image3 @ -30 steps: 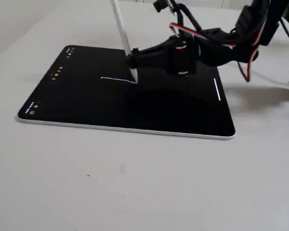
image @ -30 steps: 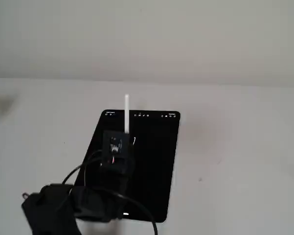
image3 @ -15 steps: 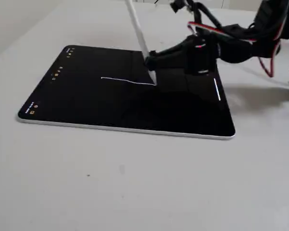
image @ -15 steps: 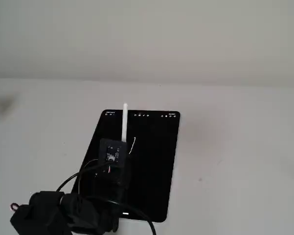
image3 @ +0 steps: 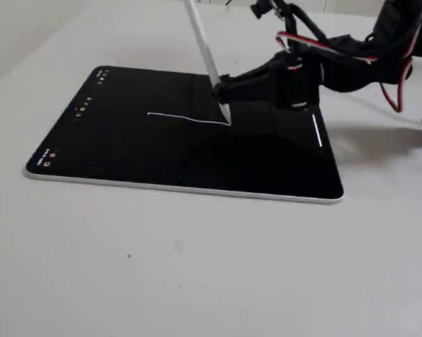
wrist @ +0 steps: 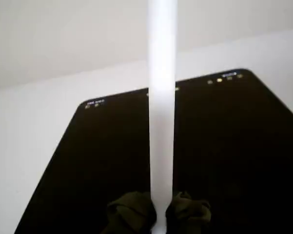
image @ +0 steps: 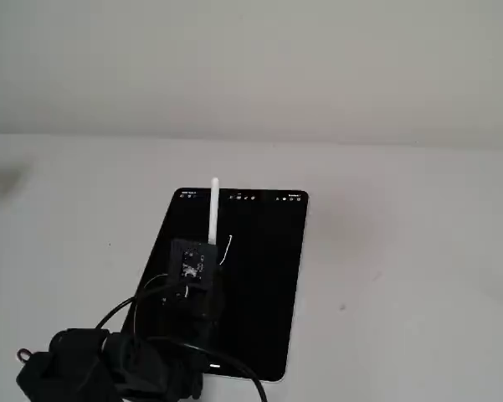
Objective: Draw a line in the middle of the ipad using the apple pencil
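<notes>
From my station, in a fixed view, I log one ipad (image3: 126,151) on the surface (image3: 196,267), icons unreadable, one white line (image3: 186,118) mid-screen, one apple pencil (image3: 209,60) tip touching its right end, claw (image3: 221,88) clamped around it.

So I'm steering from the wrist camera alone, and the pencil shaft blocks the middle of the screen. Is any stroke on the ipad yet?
Observer: Yes. In a fixed view, a thin white line runs across the middle of the ipad.
Operator: Where's the tip relative to it?
Observer: The apple pencil has its tip at the line's end nearest the arm, apparently on the glass.
Operator: Is the pencil upright?
Observer: No, it tilts, its top leaning away from the gripper, which is clamped on it low, near the tip.
Operator: Anything else lit on the screen?
Observer: A short white bar near the arm-side short edge.
</notes>
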